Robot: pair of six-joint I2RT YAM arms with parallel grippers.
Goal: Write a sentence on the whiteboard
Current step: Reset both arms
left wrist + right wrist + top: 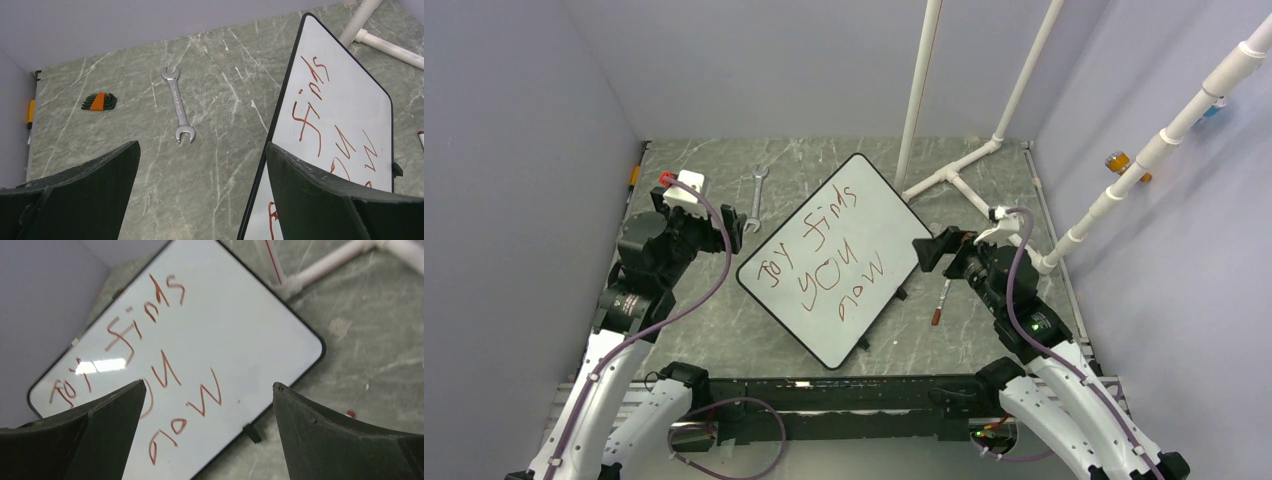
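The left arm (589,400) and right arm (1084,400) wear glossy white shells on their lower links, with matte black joints and wrists above. A mauve cable (714,270) runs along each, and a small green light (1035,327) glows on the right arm. The left hand (202,150) and right hand (210,387) each carry two thick, black, wedge-shaped fingers (320,195).

The right pincer (209,384), wide open, faces the whiteboard (240,325) and its sentence (165,369).

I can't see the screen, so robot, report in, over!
Left jaws open, right jaws open, both empty. Sentence on whiteboard reads "Joy finds you now". Marker lies beside it.
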